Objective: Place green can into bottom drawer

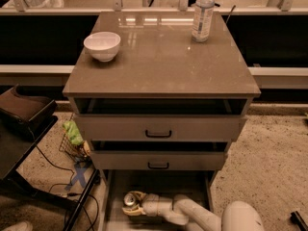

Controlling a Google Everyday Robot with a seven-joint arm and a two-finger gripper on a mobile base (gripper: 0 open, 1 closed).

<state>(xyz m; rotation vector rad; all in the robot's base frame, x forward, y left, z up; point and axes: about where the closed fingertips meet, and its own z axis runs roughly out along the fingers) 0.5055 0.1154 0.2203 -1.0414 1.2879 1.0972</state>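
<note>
My gripper [131,204] reaches from the lower right into the open bottom drawer [163,186] of the grey-brown cabinet, at the drawer's front left. It is shut on the green can [129,199], which stands upright with only its silver top and a little of its side showing between the pale fingers [139,195]. The can is low inside the drawer, close to the left wall; I cannot tell whether it touches the floor. My white arm [192,213] lies across the drawer's front.
A white bowl [102,44] and a clear plastic bottle [202,13] stand on the cabinet top. The two upper drawers [158,129] are slightly open above the gripper. A wire basket with a green item [73,134], cables and a dark stand [24,114] are at the left.
</note>
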